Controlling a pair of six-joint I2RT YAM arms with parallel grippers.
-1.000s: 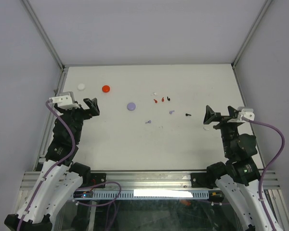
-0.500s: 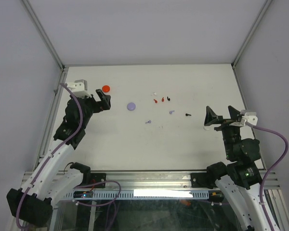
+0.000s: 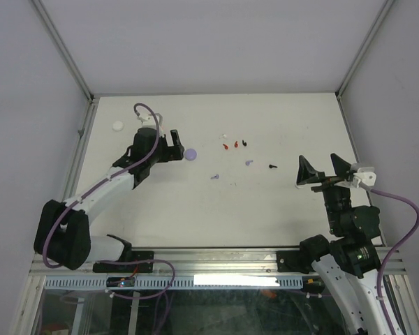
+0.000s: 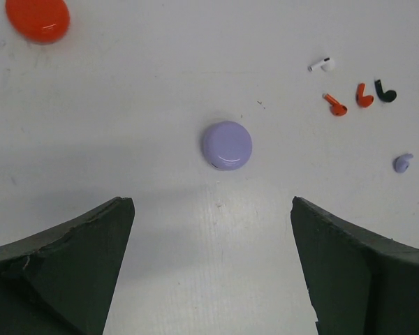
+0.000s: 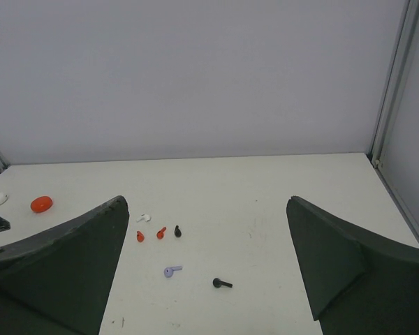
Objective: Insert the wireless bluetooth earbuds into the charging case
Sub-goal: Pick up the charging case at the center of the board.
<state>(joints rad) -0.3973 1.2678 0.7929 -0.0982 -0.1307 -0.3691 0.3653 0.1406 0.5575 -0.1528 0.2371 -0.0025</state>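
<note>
Counter in plain white, walled on three sides, lies beneath two robot arms. The left arm stretches toward the middle, and the left end effector has its fingers spread wide and holds nothing. A round lavender charging case, lid shut, lies just ahead of it. The right end effector, fingers likewise wide apart and empty, hangs near the right edge. A red case and a white case, both closed, lie toward the far left. The wireless bluetooth earbuds lie loose on the counter right of the lavender case. A white one, two red and a black cluster together, with a lavender one just nearer. A second lavender and a second black lie apart. Each is a tiny stemmed piece, far smaller than the cases.
</note>
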